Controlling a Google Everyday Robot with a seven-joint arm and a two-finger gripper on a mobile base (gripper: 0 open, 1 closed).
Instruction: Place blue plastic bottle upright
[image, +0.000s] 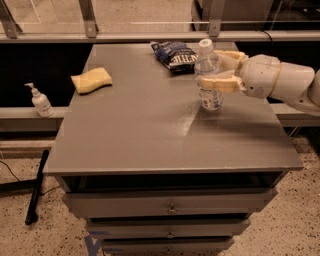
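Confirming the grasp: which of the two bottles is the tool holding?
The clear blue plastic bottle with the white cap, held upright between the tool's fingers. The pump bottle stands untouched, off the table.

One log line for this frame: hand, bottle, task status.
hand: over table, shut on blue plastic bottle | bottle: upright, base at table surface | status: not yet released
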